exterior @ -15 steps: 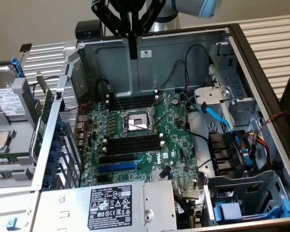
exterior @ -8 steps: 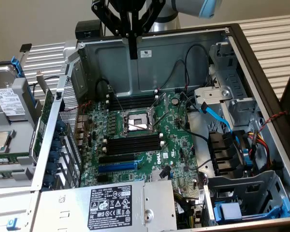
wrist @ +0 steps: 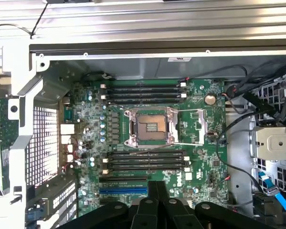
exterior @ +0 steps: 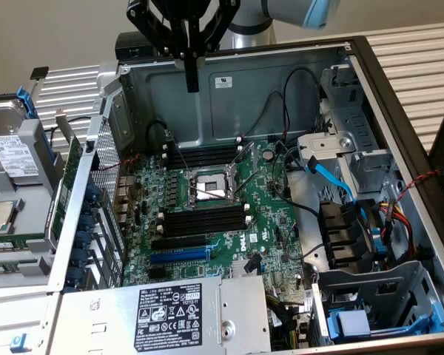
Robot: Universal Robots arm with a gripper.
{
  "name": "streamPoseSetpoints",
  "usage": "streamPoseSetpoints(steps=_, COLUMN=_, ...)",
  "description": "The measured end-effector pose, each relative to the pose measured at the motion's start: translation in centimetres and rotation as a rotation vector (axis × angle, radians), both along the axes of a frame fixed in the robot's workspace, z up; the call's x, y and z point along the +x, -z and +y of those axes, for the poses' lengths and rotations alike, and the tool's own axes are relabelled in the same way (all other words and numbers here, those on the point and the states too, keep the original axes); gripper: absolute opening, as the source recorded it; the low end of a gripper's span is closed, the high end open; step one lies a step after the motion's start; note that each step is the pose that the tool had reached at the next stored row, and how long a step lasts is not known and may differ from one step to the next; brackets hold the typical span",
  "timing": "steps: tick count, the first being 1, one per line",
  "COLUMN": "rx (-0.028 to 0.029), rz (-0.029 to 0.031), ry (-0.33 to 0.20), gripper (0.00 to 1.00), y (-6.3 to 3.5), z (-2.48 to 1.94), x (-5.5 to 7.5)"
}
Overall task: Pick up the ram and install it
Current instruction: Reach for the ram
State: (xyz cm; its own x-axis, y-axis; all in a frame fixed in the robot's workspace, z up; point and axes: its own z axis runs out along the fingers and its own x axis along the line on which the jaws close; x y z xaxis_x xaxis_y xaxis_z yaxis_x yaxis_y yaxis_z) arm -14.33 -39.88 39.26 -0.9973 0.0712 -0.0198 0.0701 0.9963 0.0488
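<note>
Slatted bench (exterior: 418, 55): case (exterior: 229, 111) holds motherboard (exterior: 270, 229), closed hand (exterior: 192, 87) above.

One motherboard (wrist: 200, 157), one open case (wrist: 133, 52), one gripper (exterior: 192, 85); on the board, one processor socket (wrist: 151, 126), one blue expansion slot (wrist: 123, 190), one round coin cell (wrist: 209, 99). Black memory slots (wrist: 143, 91) stand in two banks, one either side of the socket.

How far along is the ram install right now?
Nothing looks done: the memory slots either side of the processor socket sit empty. In hand: nothing; the gripper is shut and bare above the open case. The ram appears to stand outside the case, at the exterior view's left. Pickup and seating are both left.
</note>
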Motion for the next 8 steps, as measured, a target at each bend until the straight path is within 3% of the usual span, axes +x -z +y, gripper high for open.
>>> streamPoseSetpoints(steps=8, rx=0.0, rz=-0.0001, ry=0.0, gripper=0.11, y=0.0, z=0.0, x=-3.5)
